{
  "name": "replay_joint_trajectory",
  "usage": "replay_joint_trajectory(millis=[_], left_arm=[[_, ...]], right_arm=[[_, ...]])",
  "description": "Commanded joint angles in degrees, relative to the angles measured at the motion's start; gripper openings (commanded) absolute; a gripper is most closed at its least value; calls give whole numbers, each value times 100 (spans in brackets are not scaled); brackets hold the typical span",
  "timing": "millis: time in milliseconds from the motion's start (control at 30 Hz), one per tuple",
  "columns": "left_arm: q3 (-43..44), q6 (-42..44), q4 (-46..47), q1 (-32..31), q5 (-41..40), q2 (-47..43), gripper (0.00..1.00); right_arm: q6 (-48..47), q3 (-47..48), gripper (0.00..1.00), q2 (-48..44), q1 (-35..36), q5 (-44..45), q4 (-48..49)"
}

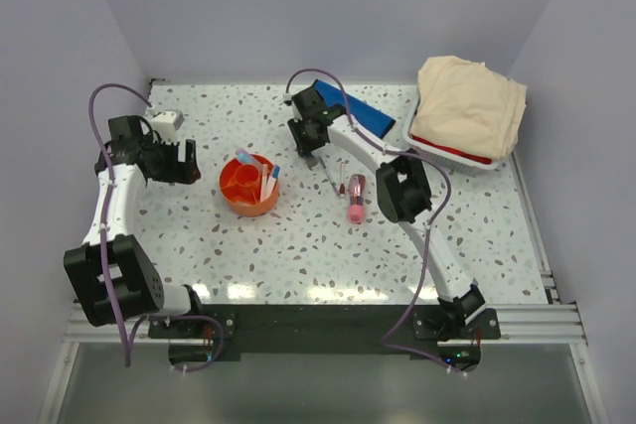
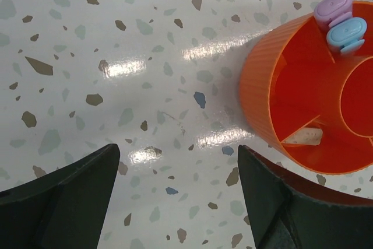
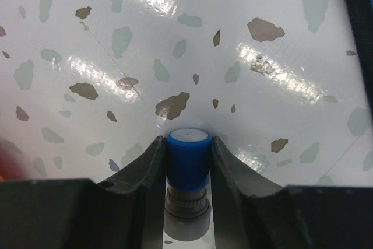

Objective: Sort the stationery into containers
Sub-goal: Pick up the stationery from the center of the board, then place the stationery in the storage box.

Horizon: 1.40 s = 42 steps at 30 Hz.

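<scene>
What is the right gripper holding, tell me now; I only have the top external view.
Observer: The right gripper has its jaws closed on a glue stick, with the blue end at the fingertips.
Operator: Now report the left gripper.
Observer: The left gripper is open and holds nothing. Only the table shows between its fingers, and the orange tub sits beside one finger.
Operator: Give me the tub's contents.
Observer: A lilac cap and a light blue cap stand side by side in one compartment by the rim. A white item shows low in another.
</scene>
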Motion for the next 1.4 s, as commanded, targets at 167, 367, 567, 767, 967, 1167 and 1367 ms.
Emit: replay_joint_trajectory(millis=[167,367,567,767,967,1167,1367], left_arm=[[-290,-108,521,45,226,-366,87],[-862,-1074,1506,45,612,-173,87],[-1127,-1472,1876,45,973,-58,86],[-1056,-1200,1578,36,947,47,86],[-1188,-1252,1630,45,990,30,86],[-1364,-1261,1639,45,964,-243,86],[-1505,-1208,1630,45,876,-410,86]], right_arm=[[-396,-257,0,-609,117,20,-36],[-283,-1104,0,-2119,117,-428,858],[147,-3831,0,-4394,389,-911,3933],[596,-5617,0,-5040,1039,-1632,6465],[61,-6479,0,-4847,1751,-1721,8260],[-265,-6628,0,-4460,1875,-2037,9060],[-379,-6664,0,-3943,1875,-2134,9552]])
